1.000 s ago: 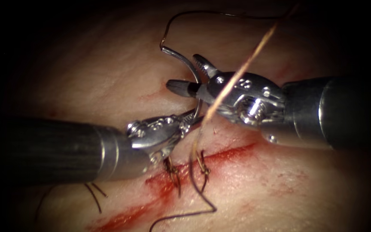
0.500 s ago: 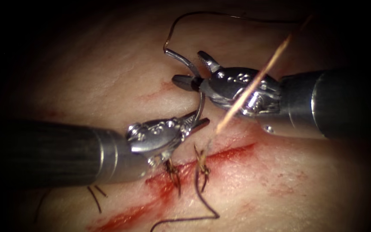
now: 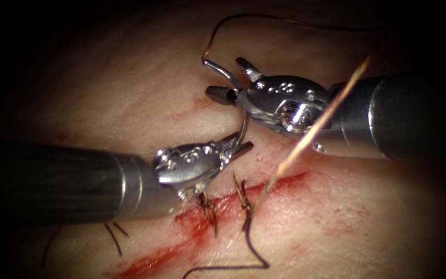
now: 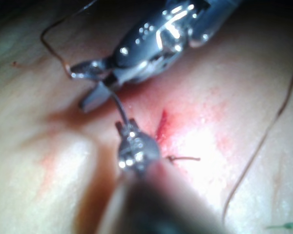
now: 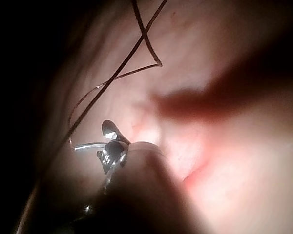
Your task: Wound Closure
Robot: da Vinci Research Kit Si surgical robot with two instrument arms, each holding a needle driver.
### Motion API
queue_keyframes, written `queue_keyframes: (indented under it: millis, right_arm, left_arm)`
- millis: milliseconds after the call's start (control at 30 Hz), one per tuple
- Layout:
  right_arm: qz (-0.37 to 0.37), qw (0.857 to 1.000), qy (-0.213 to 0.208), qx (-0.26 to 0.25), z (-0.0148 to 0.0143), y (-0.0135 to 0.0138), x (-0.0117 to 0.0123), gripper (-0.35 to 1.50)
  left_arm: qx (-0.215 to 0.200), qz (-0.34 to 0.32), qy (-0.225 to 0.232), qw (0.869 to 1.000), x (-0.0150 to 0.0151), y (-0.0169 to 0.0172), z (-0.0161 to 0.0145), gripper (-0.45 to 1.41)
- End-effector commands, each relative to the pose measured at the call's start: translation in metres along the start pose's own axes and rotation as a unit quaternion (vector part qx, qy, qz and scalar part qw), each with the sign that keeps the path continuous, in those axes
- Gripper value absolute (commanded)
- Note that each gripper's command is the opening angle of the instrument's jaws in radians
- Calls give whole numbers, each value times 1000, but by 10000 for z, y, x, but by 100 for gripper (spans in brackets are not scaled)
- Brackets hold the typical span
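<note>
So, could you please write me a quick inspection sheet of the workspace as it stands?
Surface: tissue with a slanting cut, red fluid along it.
Job's things: needle clear of the tissue, above the cut; thread trails from its tail.
Clutter: two knots on the cut; cut ends.
Grippers: left tool shut on the needle's pointed end; right tool open around its tail half.
Cables: nothing seen.
Surroundings: dark.

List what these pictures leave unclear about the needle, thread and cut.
- Needle tip: in the endoscope view, covered by the left tool.
- Thread: its far end runs out at the bottom edge.
- Cut: its lower end runs out at the bottom edge.
- Right tool: jaws open around the needle.
</note>
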Motion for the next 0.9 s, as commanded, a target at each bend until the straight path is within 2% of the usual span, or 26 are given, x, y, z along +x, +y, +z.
queue_keyframes:
  millis: [33, 67, 367, 400, 433, 467, 500, 533, 567, 700, 733, 767, 800, 833, 867, 900]
  right_arm:
    - [-2, 1000, -5, 4, 6, -8, -5, -12]
    - [-4, 1000, -10, 6, 5, -9, -6, -35]
    - [-9, 1000, -19, 14, 2, -12, -8, -35]
    - [-9, 1000, -15, 21, 1, -12, -8, -35]
    - [-11, 1000, -11, 25, 0, -11, -8, -35]
    - [-11, 1000, -11, 25, 0, -11, -8, -35]
    - [-11, 1000, -7, 27, 0, -9, -9, -35]
    - [-13, 999, 5, 35, -3, -6, -10, -35]
    - [-13, 999, 10, 41, -4, -3, -11, -35]
    - [-15, 997, 30, 70, -8, 10, -17, -35]
    - [-18, 994, 41, 100, -11, 19, -23, -35]
    - [-18, 994, 41, 100, -11, 19, -23, -35]
    - [-26, 989, 52, 137, -18, 35, -31, -35]
    - [-26, 989, 52, 137, -18, 35, -31, -35]
    - [-37, 982, 55, 175, -27, 50, -41, -35]
    - [-37, 982, 55, 175, -27, 50, -41, -35]
  left_arm:
    - [1, 0, -1, 1000, -5, 2, 6, -45]
    - [1, 0, -1, 1000, -5, 2, 5, -45]
    - [4, 13, 5, 1000, -2, 0, 4, -45]
    - [15, 25, 10, 1000, 2, -2, 4, -15]
    - [18, 27, 12, 999, 4, -3, 3, 2]
    - [18, 27, 12, 999, 4, -3, 3, 2]
    - [18, 28, 19, 999, 7, -5, 3, 27]
    - [20, 43, 38, 998, 14, -7, 1, 81]
    - [18, 53, 43, 998, 16, -8, 1, 94]
    - [-44, 54, 62, 996, 19, -7, -4, 116]
    - [-63, 56, 64, 994, 21, -7, -6, 123]
    - [-63, 56, 64, 994, 21, -7, -6, 123]
    - [-92, 61, 63, 992, 23, -8, -13, 123]
    - [-92, 61, 63, 992, 23, -8, -13, 123]
    - [-118, 60, 61, 989, 27, -13, -24, 123]
    - [-118, 60, 61, 989, 27, -13, -24, 123]
